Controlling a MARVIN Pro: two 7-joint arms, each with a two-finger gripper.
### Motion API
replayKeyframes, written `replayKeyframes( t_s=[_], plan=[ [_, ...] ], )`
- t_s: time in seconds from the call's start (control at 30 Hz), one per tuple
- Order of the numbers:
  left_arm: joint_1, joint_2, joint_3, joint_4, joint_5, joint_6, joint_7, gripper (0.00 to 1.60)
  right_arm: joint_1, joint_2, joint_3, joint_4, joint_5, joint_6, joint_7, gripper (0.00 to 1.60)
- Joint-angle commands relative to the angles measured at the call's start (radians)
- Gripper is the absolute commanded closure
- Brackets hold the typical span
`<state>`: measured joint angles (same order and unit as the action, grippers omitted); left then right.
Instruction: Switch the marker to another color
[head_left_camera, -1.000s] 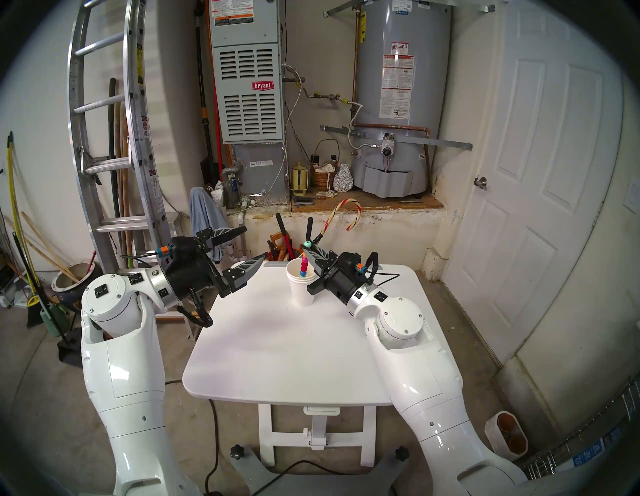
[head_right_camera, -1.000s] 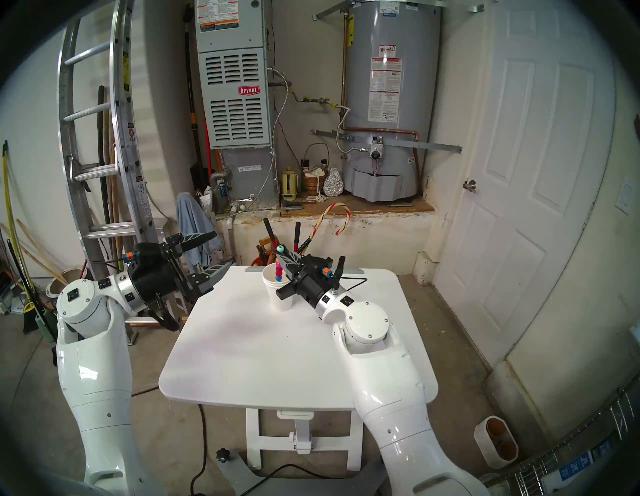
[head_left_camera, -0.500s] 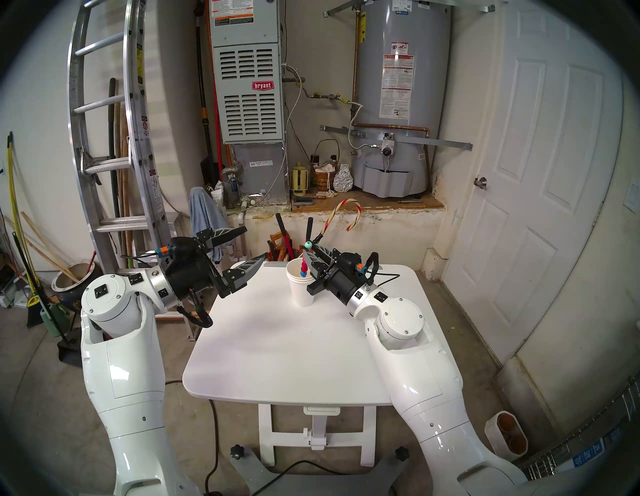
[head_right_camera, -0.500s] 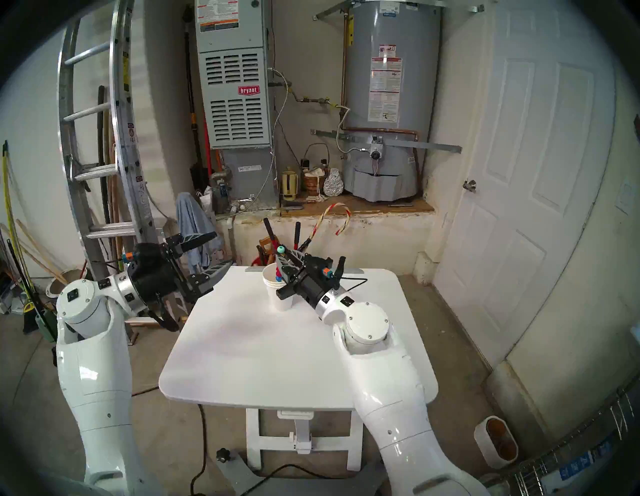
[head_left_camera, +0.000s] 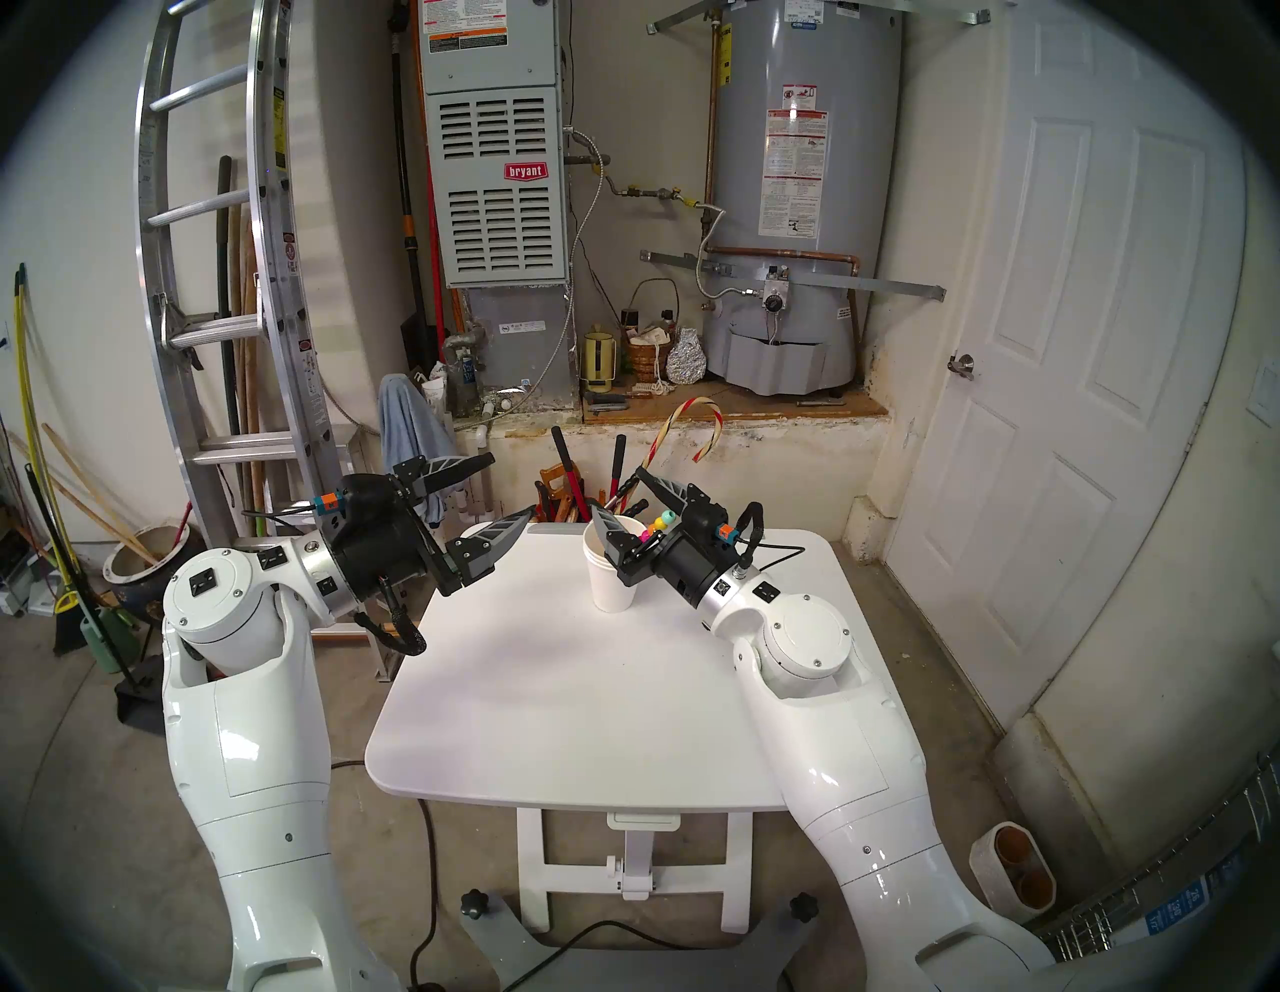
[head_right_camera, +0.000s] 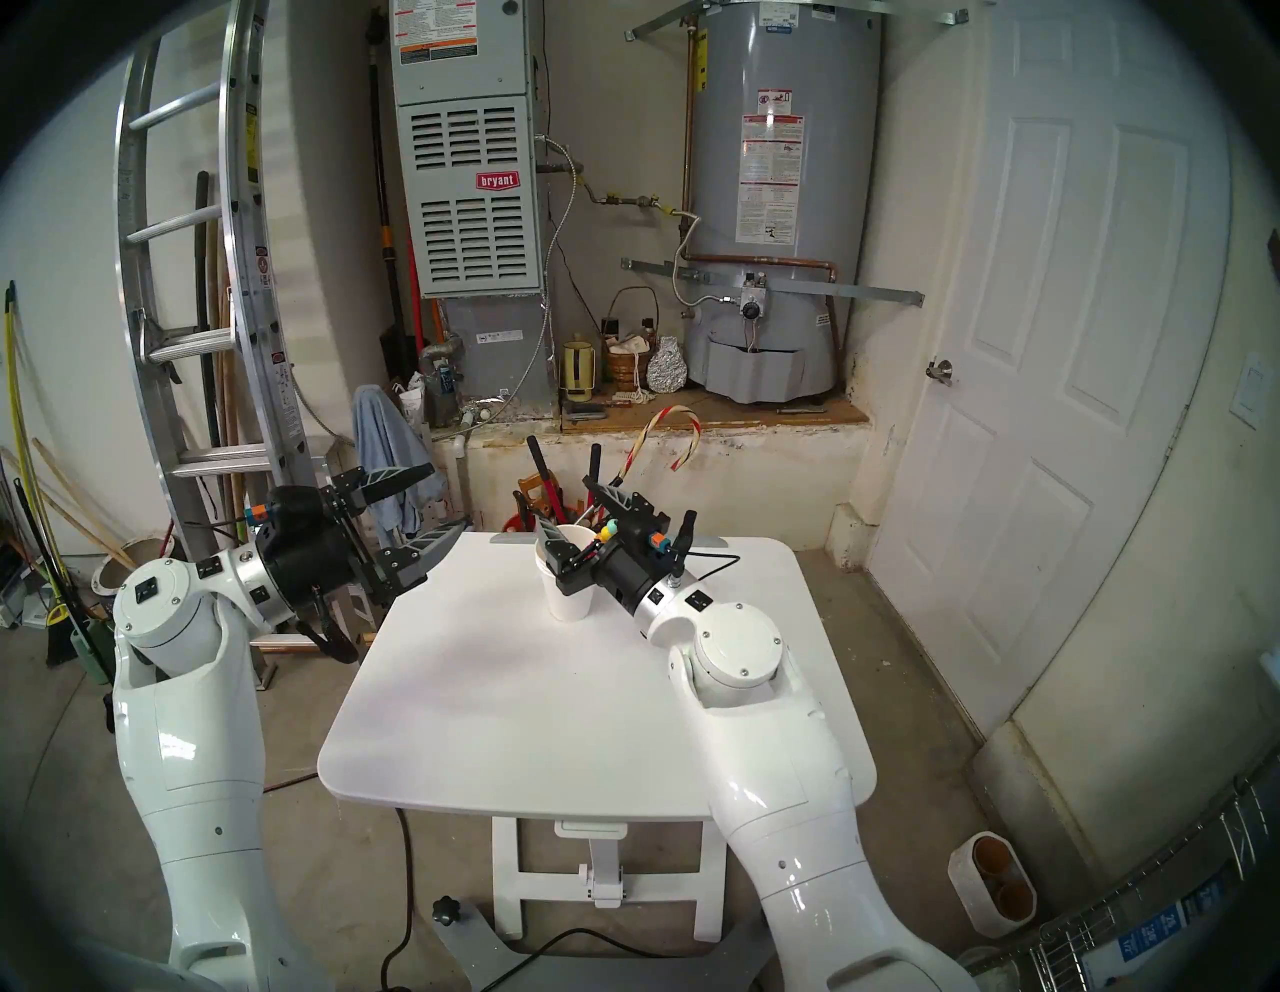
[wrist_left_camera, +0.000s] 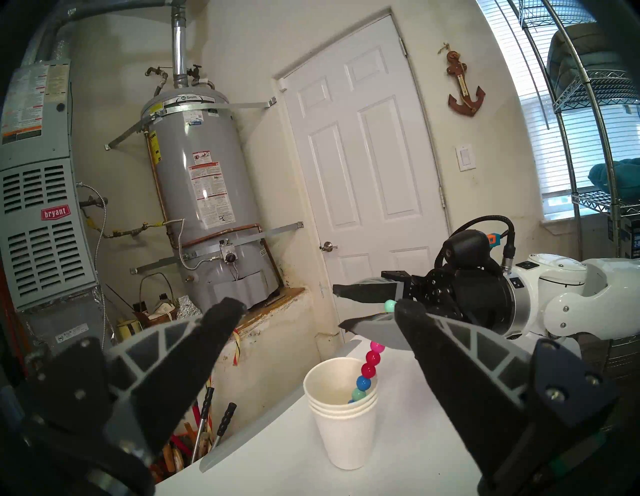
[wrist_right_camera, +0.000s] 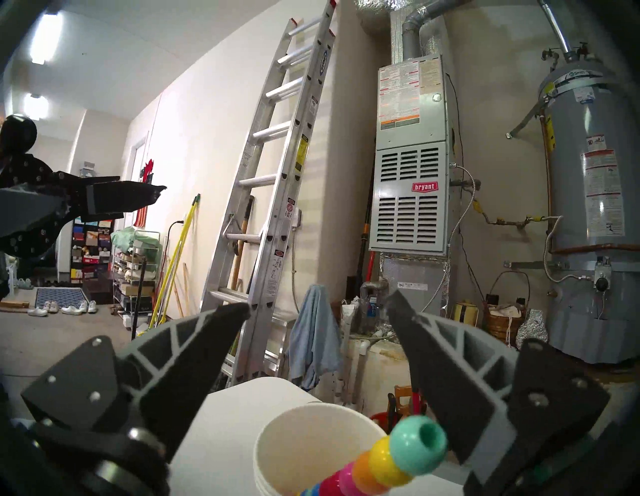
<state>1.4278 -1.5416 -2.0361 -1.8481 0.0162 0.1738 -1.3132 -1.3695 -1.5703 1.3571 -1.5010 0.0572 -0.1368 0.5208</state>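
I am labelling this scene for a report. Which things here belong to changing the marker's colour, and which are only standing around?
Part of the job:
- marker, leaning in the paper cups
- stacked paper cups
- right gripper, open around the marker's top
- left gripper, open, off to the side

Only standing around:
- candy cane
- red and black tool handles
- ladder
- water heater

cups (head_left_camera: 611, 578): stacked, on table (head_left_camera: 554, 693), far half
marker (head_left_camera: 654, 528): lower end in cups, leaning on rim toward right gripper (head_left_camera: 623, 500)
right gripper: over cups, one finger each side of marker
left gripper (head_left_camera: 502, 493): off table's left far corner, well apart from cups
tool handles (head_left_camera: 564, 461): behind table
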Motion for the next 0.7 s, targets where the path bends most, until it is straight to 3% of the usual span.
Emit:
replayKeyframes(
  t_s=[0.0,0.4,0.67],
  plan=[
    [-0.009,-0.002,0.002,-0.013,-0.004,-0.002,0.001,0.0,0.015,-0.011,0.001,-0.024,0.008,0.004,-0.001,0.0],
    [-0.009,-0.003,0.0,-0.013,-0.007,-0.002,0.0,0.0,0.035,-0.025,0.027,-0.033,0.019,-0.015,-0.02,0.0],
    [-0.012,-0.005,-0.009,-0.013,-0.012,-0.003,0.002,0.0,0.053,-0.033,0.087,-0.088,0.063,-0.043,-0.039,0.0]
  ],
)
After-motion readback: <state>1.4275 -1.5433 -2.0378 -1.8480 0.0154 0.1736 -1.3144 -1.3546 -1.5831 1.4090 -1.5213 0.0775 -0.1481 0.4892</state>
